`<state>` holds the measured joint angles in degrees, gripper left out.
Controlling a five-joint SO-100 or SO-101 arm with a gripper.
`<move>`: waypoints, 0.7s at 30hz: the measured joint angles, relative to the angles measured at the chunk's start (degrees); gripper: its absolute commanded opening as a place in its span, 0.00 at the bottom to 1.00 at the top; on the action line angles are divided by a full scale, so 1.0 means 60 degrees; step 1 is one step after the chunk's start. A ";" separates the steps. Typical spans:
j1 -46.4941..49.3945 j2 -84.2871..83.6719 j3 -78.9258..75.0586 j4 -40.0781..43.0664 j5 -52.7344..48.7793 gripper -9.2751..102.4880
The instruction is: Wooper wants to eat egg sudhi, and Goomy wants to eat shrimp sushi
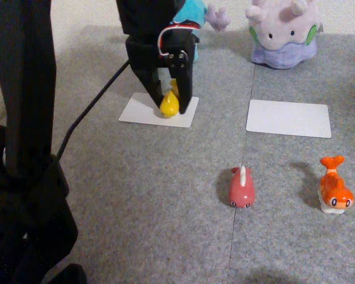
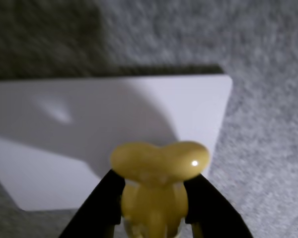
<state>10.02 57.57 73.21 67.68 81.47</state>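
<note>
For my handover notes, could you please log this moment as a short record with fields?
gripper: gripper shut on the egg sudhi, low over the left white card in the other view
wrist view: the yellow forked tail sits between the black fingers, above the card
Wooper: blue plush behind the arm, mostly hidden
Goomy: lilac plush behind the right white card, which is bare
shrimp sushi: orange toy on the grey carpet, front right
pink toy: on the carpet, left of the shrimp sushi
</note>
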 measured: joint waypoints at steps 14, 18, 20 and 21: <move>-0.0703 -0.0293 -0.0176 0.0000 0.0366 0.27; -0.0952 -0.0322 -0.0176 0.0015 0.0381 0.37; -0.0967 -0.0366 -0.0176 0.0000 0.0264 0.39; -0.0967 -0.0396 -0.0205 0.0029 0.0264 0.40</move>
<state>4.22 55.20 71.98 67.85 83.06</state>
